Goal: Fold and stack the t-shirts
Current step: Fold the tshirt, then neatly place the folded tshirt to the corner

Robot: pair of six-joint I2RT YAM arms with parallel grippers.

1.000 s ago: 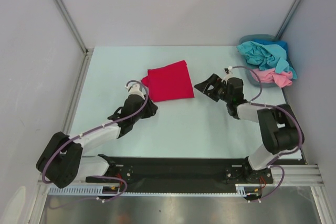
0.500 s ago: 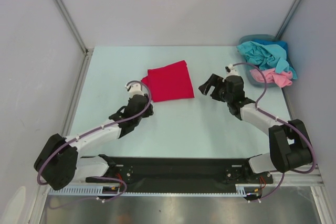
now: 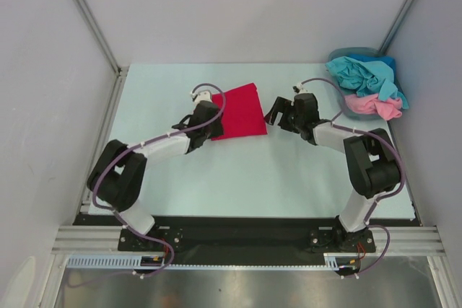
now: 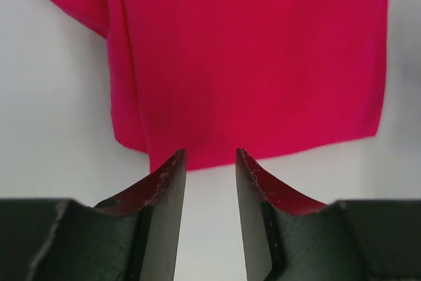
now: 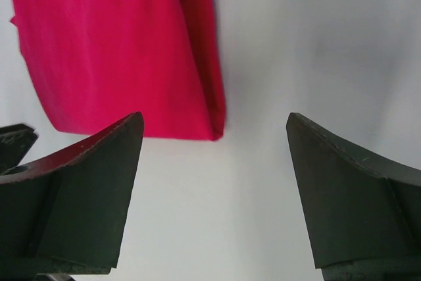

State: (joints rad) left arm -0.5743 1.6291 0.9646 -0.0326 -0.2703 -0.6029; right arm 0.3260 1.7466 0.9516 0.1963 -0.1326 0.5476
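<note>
The left arm (image 3: 162,151) has swung forward across the desk (image 3: 245,178). The left end effector (image 3: 208,116), which lay short of the red t-shirt (image 3: 242,110) off its near left corner, now has its tips at the shirt's left near edge and hides the sleeve from above. The right end effector (image 3: 275,112) has moved only a little, ending just beside the shirt's right edge.

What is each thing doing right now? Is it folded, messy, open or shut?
red t-shirt, folded, flat on the table
basket, holding three shirts
teal t-shirt, crumpled in the basket
pink t-shirt, crumpled in the basket
left gripper, partly open, empty
right gripper, wide open, empty
</note>
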